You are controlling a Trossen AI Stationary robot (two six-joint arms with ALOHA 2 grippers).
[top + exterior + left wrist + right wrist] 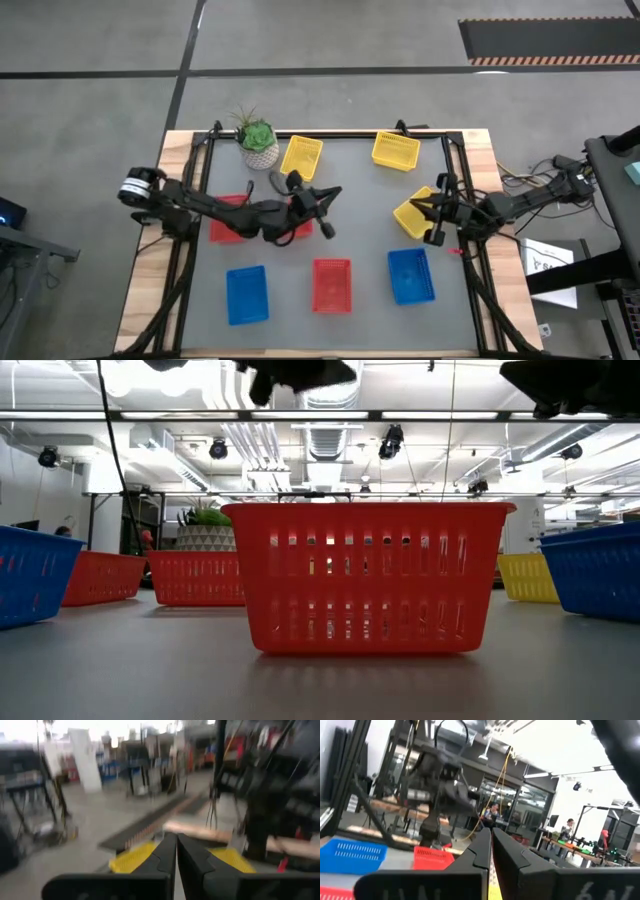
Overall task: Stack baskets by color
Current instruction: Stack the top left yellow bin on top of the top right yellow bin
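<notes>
Baskets lie spread over the grey table. Yellow baskets sit at the far middle [302, 157], the far right [396, 150] and the right [408, 222]. Two red baskets lie under my left arm, another [332, 284] at the near middle. Blue baskets rest near left [246, 294] and near right [411, 275]. My left gripper [335, 192] is shut and held level above the table's middle, pointing at the far-right yellow basket [227, 857]. My right gripper [420, 207] is shut and empty, above the right yellow basket.
A green plant in a white pot [258, 142] stands at the far left, beside the yellow basket. A dark frame with posts runs along the table's edges [455, 160]. Bare grey mat lies open between the far baskets and in the middle of the table [365, 215].
</notes>
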